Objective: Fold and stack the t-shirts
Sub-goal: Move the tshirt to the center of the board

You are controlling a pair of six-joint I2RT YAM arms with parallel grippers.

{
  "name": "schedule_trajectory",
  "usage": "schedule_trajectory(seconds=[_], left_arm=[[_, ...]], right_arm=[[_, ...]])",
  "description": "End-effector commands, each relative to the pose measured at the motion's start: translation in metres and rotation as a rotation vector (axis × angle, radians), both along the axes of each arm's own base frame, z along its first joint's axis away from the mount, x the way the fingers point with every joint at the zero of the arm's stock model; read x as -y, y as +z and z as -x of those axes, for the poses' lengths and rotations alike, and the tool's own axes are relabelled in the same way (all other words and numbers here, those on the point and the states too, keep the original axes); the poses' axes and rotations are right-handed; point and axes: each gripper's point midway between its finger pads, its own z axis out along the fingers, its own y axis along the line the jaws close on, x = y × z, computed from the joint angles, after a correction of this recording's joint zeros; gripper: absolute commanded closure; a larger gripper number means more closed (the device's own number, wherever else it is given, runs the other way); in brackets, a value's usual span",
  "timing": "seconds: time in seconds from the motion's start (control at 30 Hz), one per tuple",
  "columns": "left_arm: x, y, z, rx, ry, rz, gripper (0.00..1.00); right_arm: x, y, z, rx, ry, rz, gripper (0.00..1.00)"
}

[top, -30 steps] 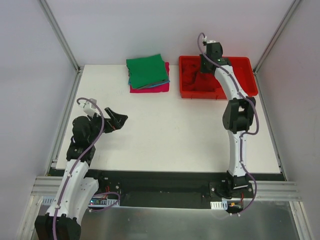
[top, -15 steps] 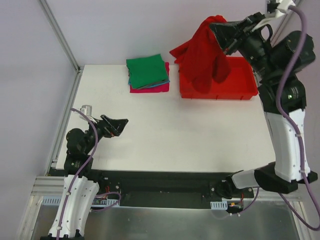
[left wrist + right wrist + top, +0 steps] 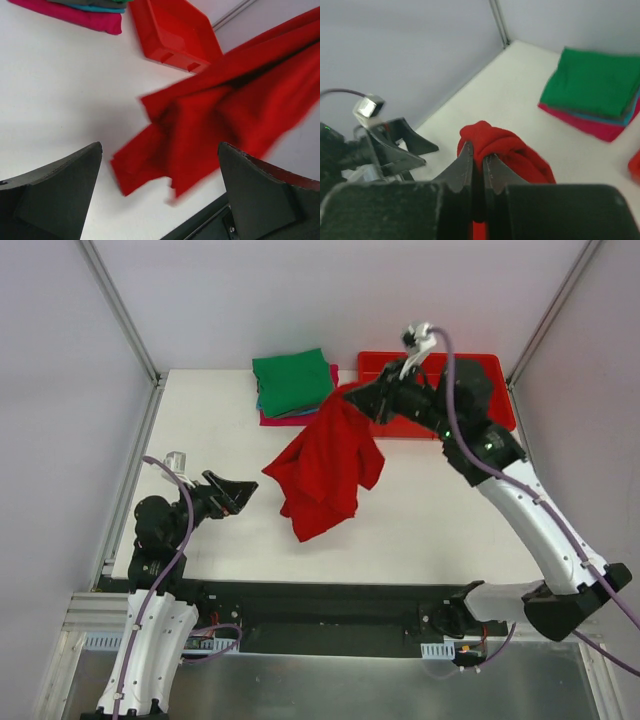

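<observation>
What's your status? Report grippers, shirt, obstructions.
Right gripper shut on large bright red cloth t-shirt, hanging bunched. Left gripper open, empty. No obstruction seen.

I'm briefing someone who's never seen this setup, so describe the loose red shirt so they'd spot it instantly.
Look at the white table, at its middle, in front of the stack of folded shirts and the red bin. There the red t-shirt hangs crumpled from the right gripper. Unlike the flat, square-folded shirts and the rigid bin, it is loose, unfolded cloth.
</observation>
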Motion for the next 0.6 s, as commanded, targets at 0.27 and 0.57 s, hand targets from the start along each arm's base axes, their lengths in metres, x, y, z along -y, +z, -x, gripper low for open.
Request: schedule_trajectory(seconds=[0.27, 0.57], left_arm=[[-0.014, -0.049, -0.019, -0.236, 0.098, -0.023, 0.01], [-0.010, -0.081, -0.031, -0.398, 0.069, -0.042, 0.01]], right_arm=[[0.143, -0.283, -0.041, -0.382, -0.725, 0.374, 0.73], [0.162, -0.278, -0.020, -0.355, -0.739, 0.525, 0.09]])
